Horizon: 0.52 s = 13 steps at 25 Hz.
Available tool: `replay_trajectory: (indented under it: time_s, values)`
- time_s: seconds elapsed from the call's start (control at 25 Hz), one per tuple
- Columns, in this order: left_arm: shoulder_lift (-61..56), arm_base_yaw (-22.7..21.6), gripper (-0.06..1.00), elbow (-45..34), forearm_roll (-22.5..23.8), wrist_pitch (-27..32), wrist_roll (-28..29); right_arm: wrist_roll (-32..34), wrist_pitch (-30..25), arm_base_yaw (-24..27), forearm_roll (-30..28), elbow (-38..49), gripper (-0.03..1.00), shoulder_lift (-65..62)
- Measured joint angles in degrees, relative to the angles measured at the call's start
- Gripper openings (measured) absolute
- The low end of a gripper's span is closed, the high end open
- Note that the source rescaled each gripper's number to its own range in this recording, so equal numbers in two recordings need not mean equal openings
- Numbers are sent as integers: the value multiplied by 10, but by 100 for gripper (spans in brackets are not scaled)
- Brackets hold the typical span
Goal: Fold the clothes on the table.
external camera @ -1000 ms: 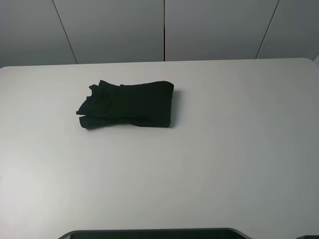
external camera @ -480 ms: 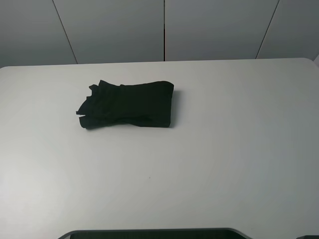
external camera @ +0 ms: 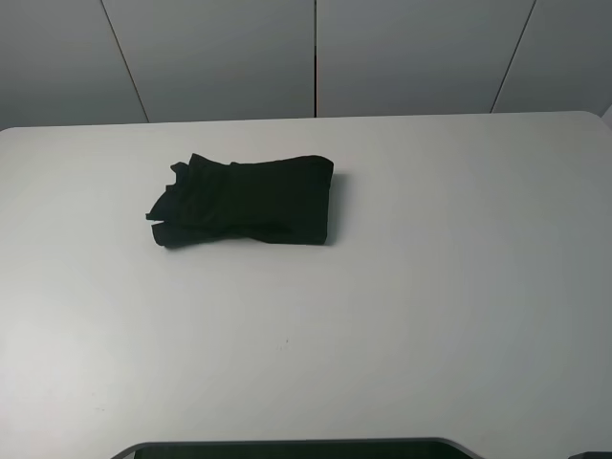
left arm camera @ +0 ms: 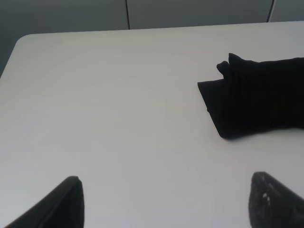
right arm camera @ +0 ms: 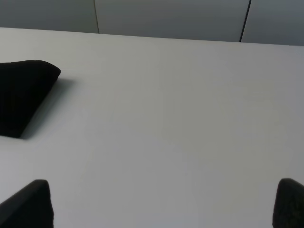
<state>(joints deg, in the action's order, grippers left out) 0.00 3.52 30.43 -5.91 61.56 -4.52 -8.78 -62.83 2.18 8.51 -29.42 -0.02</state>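
T-shirt [external camera: 244, 202] is black, already a compact multi-layer bundle lying flat on the white table [external camera: 430, 287], left of centre toward the far edge; no print or label visible, presumably folded inside. Right end is a clean square fold edge, left end ragged with stepped layers and a corner poking out. Neither arm shows in the high view, both parked near the front edge, well apart from the cloth. Left gripper [left arm camera: 166, 202] has fingertips spread wide, nothing between them, shirt's ragged end ahead of it. Right gripper [right arm camera: 161, 204] likewise spread wide and empty, only the shirt's squared corner at the view's edge. Looks like folding is essentially done, with arms pulled clear so nothing drags the stack
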Motion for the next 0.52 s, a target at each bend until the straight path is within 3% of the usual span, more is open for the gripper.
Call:
replay_trajectory:
  time_s: [0.52]
  values:
    - [0, 1, 94, 0, 0, -2, -3, 0, 0, 0, 0, 0, 100, 0]
